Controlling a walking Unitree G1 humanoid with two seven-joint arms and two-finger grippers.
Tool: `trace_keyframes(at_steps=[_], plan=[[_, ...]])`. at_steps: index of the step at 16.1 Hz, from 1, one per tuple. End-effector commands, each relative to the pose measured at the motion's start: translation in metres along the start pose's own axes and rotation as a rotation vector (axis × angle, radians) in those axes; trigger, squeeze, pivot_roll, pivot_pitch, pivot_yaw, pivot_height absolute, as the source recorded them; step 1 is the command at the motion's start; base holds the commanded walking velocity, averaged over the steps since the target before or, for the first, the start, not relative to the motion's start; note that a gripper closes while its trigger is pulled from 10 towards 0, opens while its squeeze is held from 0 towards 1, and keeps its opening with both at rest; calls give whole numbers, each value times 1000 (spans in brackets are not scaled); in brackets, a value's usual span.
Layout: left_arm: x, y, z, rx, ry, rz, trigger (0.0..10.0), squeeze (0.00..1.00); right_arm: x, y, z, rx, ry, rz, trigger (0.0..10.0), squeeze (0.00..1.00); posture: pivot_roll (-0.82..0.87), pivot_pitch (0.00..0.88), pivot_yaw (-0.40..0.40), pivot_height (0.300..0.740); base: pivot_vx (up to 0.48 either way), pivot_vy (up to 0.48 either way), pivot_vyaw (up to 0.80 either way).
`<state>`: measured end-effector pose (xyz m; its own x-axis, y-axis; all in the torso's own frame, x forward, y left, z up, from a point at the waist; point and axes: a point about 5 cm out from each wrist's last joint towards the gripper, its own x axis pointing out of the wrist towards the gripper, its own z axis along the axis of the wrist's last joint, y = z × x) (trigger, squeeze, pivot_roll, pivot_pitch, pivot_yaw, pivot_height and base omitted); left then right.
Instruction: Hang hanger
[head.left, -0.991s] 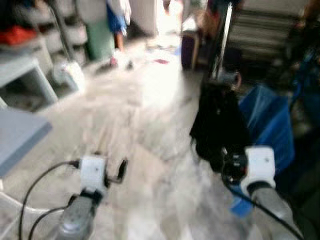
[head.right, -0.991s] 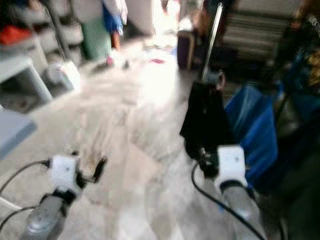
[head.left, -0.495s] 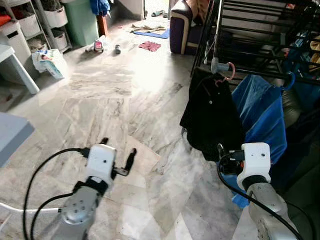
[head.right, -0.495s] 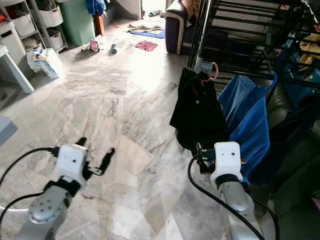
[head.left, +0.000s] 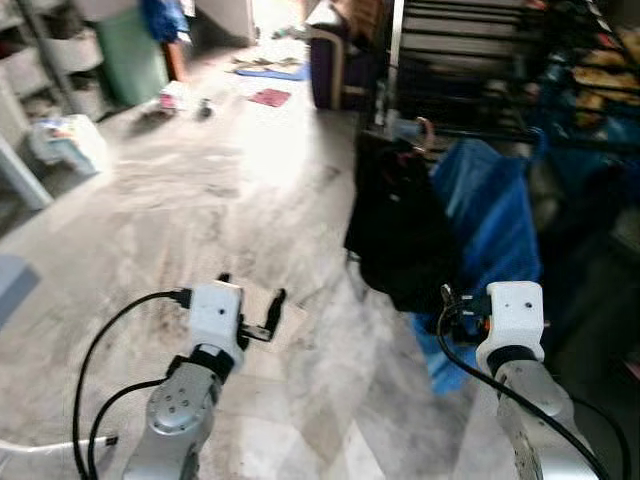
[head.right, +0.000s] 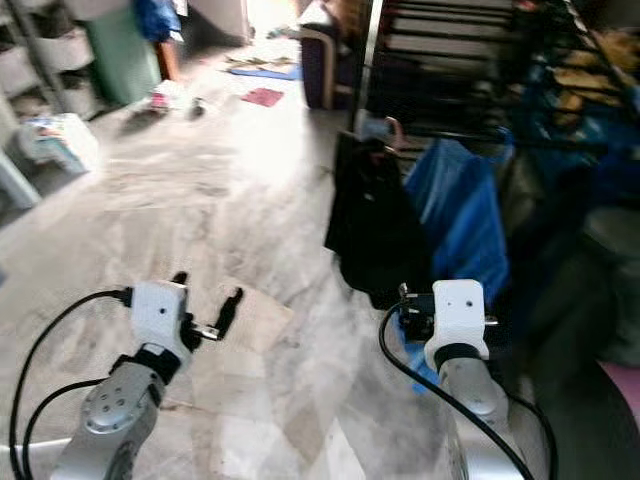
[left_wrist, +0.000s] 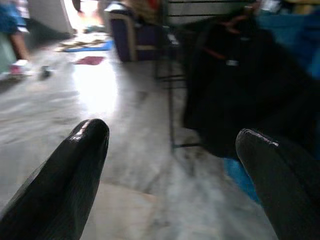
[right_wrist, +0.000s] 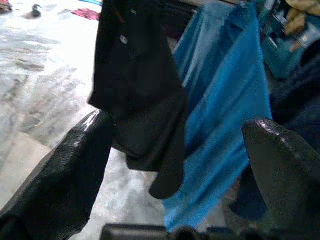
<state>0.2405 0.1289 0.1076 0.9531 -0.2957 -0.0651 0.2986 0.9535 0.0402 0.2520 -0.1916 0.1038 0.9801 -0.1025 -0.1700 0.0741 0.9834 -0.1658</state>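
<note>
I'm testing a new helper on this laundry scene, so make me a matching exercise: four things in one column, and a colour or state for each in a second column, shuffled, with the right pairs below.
Things:
1. shirt
2. jacket
3. hanger hook
4. left hand

Colour or state:
A. pink, over the rack bar
B. open, holding nothing
C. blue, hanging on the rack
D. black, hanging beside the shirt

Pairs: 1-C, 2-D, 3-A, 4-B
</note>
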Motion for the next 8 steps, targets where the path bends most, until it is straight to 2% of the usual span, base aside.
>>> trace_keyframes(at_steps=[1,4,8], plan=[[-1,-1,-3,-10,10,-15,10000,0,2,-3,1,-1,1,-11,10000,0,8,40,-33,740,0,0,-800],[2,-3,-1,-28,2,-27,10000,0,4,-1,2,-5,-2,-11,10000,0,-12,43,-36,740,0,0,-800],[16,2,6,-60,-21,-31,10000,0,5,1,3,1,-6,-24,10000,0,-23,44,-22,740,284,0,-800]])
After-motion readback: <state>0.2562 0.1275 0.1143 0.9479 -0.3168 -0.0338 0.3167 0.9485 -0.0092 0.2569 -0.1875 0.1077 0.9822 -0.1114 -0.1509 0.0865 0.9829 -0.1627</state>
